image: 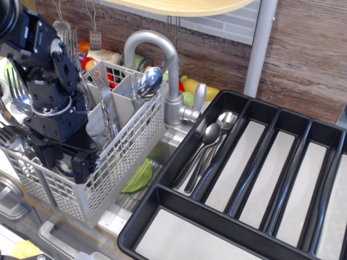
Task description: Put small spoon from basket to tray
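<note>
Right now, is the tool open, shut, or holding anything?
Tool: cannot be told; its tips are down inside the light grey mesh plastic cutlery basket, hidden by the arm's black body.

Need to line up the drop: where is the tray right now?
The tray fills the lower right of the view, right of the basket and faucet, with two spoons in its leftmost long compartment.

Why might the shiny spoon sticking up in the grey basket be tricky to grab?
The spoon looks like polished steel, so it is probably slippery and stiff. Its handle looks thin, so it may twist in the hand. It leans against the basket wall, so a nudge would likely slide it sideways.
</note>
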You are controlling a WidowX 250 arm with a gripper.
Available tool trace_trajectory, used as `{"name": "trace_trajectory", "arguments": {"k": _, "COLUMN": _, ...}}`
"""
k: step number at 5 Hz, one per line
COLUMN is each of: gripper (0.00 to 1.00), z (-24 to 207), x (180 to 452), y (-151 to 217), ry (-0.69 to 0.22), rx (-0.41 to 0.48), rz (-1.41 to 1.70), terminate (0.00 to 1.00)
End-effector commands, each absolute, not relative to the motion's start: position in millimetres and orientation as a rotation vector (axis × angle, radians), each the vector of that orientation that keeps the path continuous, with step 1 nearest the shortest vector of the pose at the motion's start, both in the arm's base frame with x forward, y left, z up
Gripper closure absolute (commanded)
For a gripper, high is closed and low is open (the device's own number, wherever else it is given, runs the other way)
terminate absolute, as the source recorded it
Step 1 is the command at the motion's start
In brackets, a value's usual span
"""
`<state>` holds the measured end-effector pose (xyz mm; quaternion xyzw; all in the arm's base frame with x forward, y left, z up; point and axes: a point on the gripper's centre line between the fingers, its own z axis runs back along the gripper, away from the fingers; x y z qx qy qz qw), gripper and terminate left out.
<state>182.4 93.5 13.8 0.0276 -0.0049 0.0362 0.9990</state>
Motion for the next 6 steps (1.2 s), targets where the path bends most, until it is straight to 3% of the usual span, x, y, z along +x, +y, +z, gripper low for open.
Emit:
{"name": "trace_trajectory", "arguments": {"k": 1, "gripper": 1.0, "z": 12.4, "x": 184.9, "y": 94.1, "ry": 0.01, "rx": 0.039, "rz": 0.093, "terminate": 0.0}}
{"name": "trace_trajectory", "arguments": {"k": 2, "gripper": 1.0, "z": 15.8, "x": 184.4, "y": 92.9, "ry": 0.028, "rx": 0.039, "rz": 0.095, "terminate": 0.0}}
{"name": "trace_trajectory", "arguments": {"k": 3, "gripper": 1.0, "z": 36.7, "x": 186.6, "y": 93.8, "ry": 0.069, "rx": 0.073, "rz": 0.078, "terminate": 0.0}}
{"name": "trace_trajectory", "arguments": {"k": 6, "gripper": 1.0, "z": 130.0, "x": 179.9, "y": 66.2, "ry": 0.19, "rx": 0.222, "rz": 0.113, "terminate": 0.0}}
